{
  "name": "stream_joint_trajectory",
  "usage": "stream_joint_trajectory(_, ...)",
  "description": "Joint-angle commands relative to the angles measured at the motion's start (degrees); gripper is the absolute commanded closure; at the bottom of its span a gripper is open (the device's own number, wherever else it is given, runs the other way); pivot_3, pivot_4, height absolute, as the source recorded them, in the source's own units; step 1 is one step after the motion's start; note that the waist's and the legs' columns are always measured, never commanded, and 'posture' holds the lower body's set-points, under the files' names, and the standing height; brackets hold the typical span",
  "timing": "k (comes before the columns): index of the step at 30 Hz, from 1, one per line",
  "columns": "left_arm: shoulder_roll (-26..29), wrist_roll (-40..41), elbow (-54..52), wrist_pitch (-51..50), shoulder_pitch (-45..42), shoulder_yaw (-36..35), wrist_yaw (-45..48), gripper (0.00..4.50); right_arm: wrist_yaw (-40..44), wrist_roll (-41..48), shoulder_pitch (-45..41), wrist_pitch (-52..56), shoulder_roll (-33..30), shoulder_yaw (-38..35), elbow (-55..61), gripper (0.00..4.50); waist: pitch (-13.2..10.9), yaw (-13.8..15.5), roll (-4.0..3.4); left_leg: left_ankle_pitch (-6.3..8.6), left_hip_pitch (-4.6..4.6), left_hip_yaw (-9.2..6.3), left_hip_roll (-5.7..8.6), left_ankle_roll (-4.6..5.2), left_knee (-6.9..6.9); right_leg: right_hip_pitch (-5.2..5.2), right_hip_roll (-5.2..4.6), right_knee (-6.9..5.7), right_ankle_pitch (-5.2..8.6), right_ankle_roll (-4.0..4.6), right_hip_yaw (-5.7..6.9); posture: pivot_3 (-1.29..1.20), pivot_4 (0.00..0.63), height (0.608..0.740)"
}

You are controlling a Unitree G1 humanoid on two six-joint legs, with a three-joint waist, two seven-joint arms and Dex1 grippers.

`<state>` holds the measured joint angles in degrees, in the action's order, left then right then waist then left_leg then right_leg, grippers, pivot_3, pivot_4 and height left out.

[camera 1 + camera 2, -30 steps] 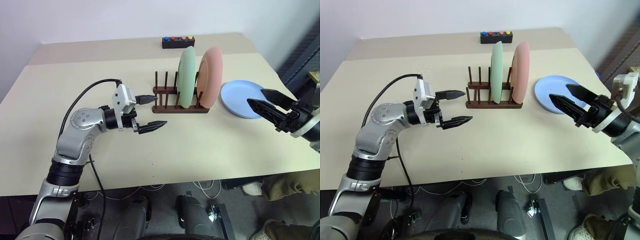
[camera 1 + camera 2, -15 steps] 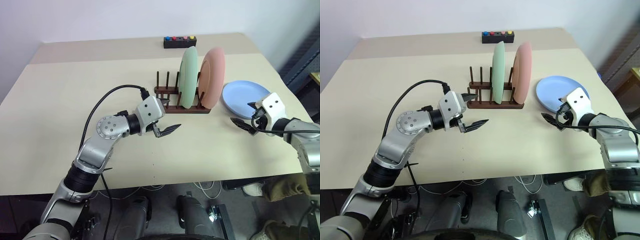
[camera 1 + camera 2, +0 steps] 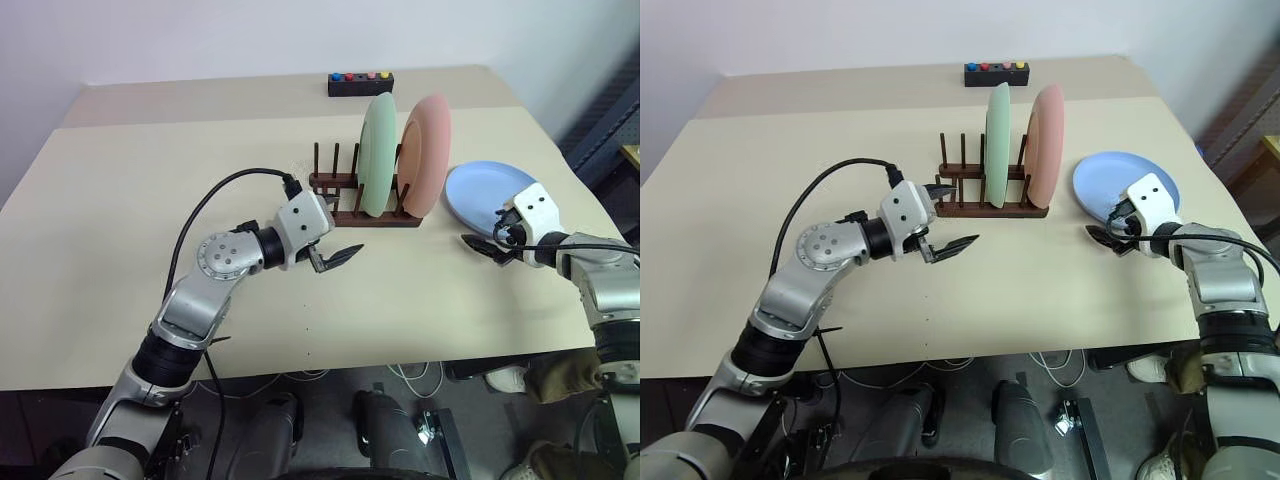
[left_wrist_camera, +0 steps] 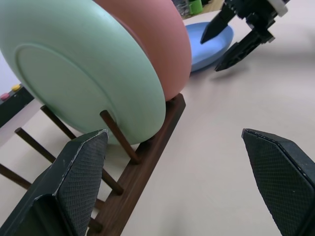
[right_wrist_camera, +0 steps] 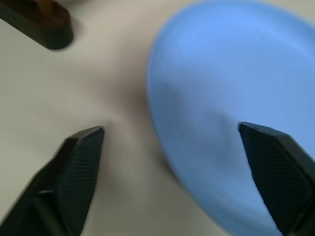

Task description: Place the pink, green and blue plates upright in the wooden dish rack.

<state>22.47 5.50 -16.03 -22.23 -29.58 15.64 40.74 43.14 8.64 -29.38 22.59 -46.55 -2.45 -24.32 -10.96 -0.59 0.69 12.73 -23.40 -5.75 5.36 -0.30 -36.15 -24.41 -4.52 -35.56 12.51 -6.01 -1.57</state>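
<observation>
Blue plate (image 5: 231, 118) lies flat right ahead of the right end effector (image 5: 172, 162), fingers apart straddling its rim; left end effector (image 4: 179, 182) gapes beside the rack (image 4: 142, 162).

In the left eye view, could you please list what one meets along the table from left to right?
Left claw → wooden dish rack → green plate → pink plate → blue plate → right claw.

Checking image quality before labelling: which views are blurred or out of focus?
Right wrist view: blue plate and rack end soft, smeared. Left wrist view: green plate sharp, right pincer beyond slightly soft. Eye views: crisp, evenly lit.
</observation>
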Motion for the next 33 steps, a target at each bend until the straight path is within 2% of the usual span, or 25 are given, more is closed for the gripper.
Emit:
stream_joint_trajectory(1, -0.45, -0.08, -1.97, 0.22, -0.94, 0.47, -0.06, 0.00, 0.61, -1.82, -2.54, 0.71, -0.04, 1.06, -1.92, 1.91, 0.00, -0.02, 0.00, 0.00, 0.00, 0.00, 0.00, 0.00, 0.00, 0.00, 0.00, 0.00, 0.00, 0.00, 0.00, 0.00, 0.150, 0.740)
stream_joint_trajectory(6, -0.23, -0.06, -1.88, 0.23, -1.02, 0.20, -0.17, 0.00, 0.95, -2.70, -3.88, 0.06, 0.10, 1.43, -3.07, 4.48, 0.01, -0.02, -0.01, 0.00, 0.00, 0.00, 0.00, 0.00, 0.00, 0.00, 0.01, -0.01, 0.00, 0.00, 0.00, 0.00, 0.150, 0.740)
stream_joint_trajectory(9, -0.17, 0.04, -2.10, 0.13, -0.73, 0.05, -0.27, 0.00, 0.48, -2.75, -4.68, -0.08, -0.07, 0.33, -3.17, 4.48, 0.02, 0.02, 0.03, 0.00, 0.00, -0.02, 0.00, 0.00, 0.00, 0.02, 0.02, 0.01, 0.00, 0.00, 0.03, 0.00, 0.150, 0.740)
stream_joint_trajectory(13, -0.54, 0.17, -1.78, -0.35, -0.92, -0.06, -0.74, 0.00, -4.26, -2.17, -7.44, -3.11, 1.12, -3.06, -6.10, 4.48, 0.02, 0.01, 0.02, 0.00, 0.00, -0.01, 0.03, 0.00, -0.01, 0.02, -0.01, 0.00, -0.01, -0.01, 0.02, 0.00, 0.150, 0.740)
stream_joint_trajectory(16, -1.44, 1.70, -0.92, -1.19, -1.35, -1.15, -0.88, 0.00, -9.56, 4.42, -12.61, -1.68, 4.49, -11.53, -7.21, 4.48, 0.02, -0.20, 0.00, -0.01, 0.01, -0.02, 0.03, -0.01, 0.00, 0.02, 0.00, -0.01, -0.01, -0.01, 0.01, 0.00, 0.150, 0.740)
stream_joint_trajectory(19, -1.98, 2.06, 0.40, -1.49, -2.11, -2.29, -1.48, 0.00, -12.58, 8.27, -15.93, -1.02, 5.79, -16.82, -6.74, 4.48, 0.01, -0.10, -0.02, -0.01, 0.01, -0.01, 0.02, -0.02, 0.01, -0.03, 0.00, -0.10, -0.01, 0.00, 0.00, 0.00, 0.150, 0.740)
stream_joint_trajectory(21, -2.91, 2.21, 2.64, -0.32, -3.22, -4.63, -3.63, 0.00, -15.53, 17.11, -20.90, 1.72, 8.27, -24.70, -4.57, 4.48, 0.00, -0.09, -0.03, -0.01, 0.01, -0.02, 0.02, -0.01, 0.00, -0.03, 0.00, -0.13, -0.01, 0.00, 0.00, 0.00, 0.150, 0.740)
stream_joint_trajectory(23, -3.36, 3.87, 4.74, -1.29, -4.34, -7.45, -4.33, 0.00, -16.23, 22.40, -24.04, 1.83, 9.93, -28.40, -0.57, 4.48, 0.00, -0.13, -0.03, -0.01, 0.00, -0.02, 0.03, -0.01, -0.01, -0.03, 0.00, -0.13, -0.02, 0.00, 0.00, 0.00, 0.150, 0.740)
stream_joint_trajectory(26, -3.73, 7.11, 7.67, -2.96, -5.74, -11.42, -4.54, 0.00, -14.96, 29.34, -27.13, 3.92, 12.51, -29.31, 7.65, 4.48, 0.00, -0.20, -0.03, -0.01, 0.00, -0.03, 0.02, -0.01, 0.02, -0.07, 0.00, -0.20, -0.01, -0.01, 0.01, 0.00, 0.150, 0.740)
stream_joint_trajectory(29, -6.85, 13.46, 7.37, -8.69, -5.91, -16.35, -6.97, 0.00, -13.00, 33.22, -27.70, 6.81, 14.44, -25.91, 15.56, 4.48, 0.01, -0.17, -0.03, 0.00, 0.00, -0.03, 0.02, 0.00, 0.01, -0.10, -0.01, -0.27, -0.01, -0.01, 0.00, 0.00, 0.150, 0.740)
stream_joint_trajectory(33, -6.57, 12.65, 6.47, -7.97, -3.84, -16.70, -8.32, 0.00, -13.59, 38.49, -28.89, 10.13, 17.63, -23.09, 23.34, 4.48, 0.01, -0.26, -0.03, 0.00, 0.00, -0.06, 0.03, 0.00, -0.04, -0.12, -0.02, -0.37, -0.01, -0.01, 0.00, 0.00, 0.150, 0.740)
